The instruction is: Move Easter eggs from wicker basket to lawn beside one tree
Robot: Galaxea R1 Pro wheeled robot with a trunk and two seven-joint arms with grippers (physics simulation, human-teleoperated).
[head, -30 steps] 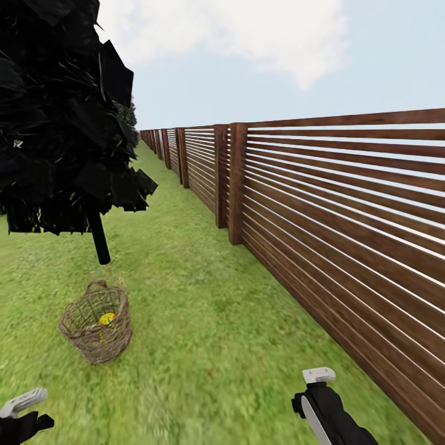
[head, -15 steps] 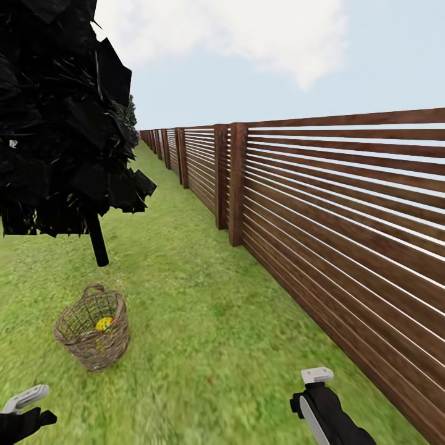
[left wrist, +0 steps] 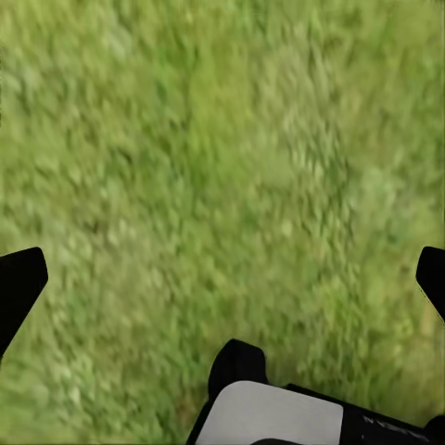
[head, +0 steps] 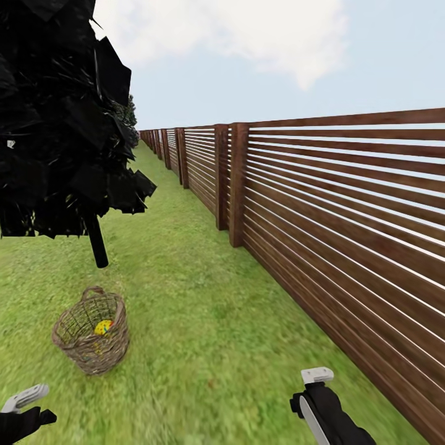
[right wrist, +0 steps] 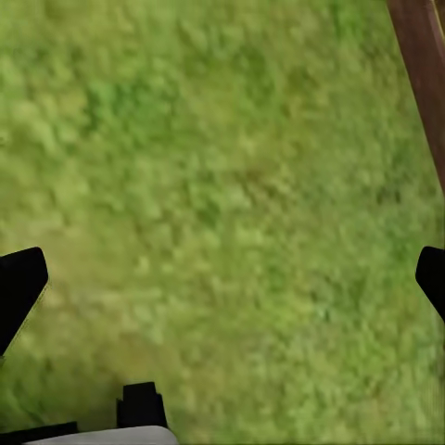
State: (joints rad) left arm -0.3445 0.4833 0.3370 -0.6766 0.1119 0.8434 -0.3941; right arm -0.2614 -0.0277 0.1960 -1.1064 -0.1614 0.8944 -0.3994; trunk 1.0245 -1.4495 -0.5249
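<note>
I get flat, bright daylight with barely any cast shadows, the dark tree [head: 59, 117] rendering near-black, the lawn [head: 198, 321] smeared soft toward its near edge, and both wrist views blurry on grass, no glare.

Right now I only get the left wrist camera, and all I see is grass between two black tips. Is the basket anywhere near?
Observer: Yes. In the head view the wicker basket stands on the lawn, ahead and to the left.
Operator: Anything inside it?
Observer: One yellow egg shows through the weave; I cannot tell whether more lie there.
Operator: What is behind it?
Observer: A dark, near-black tree stands just beyond the basket.
</note>
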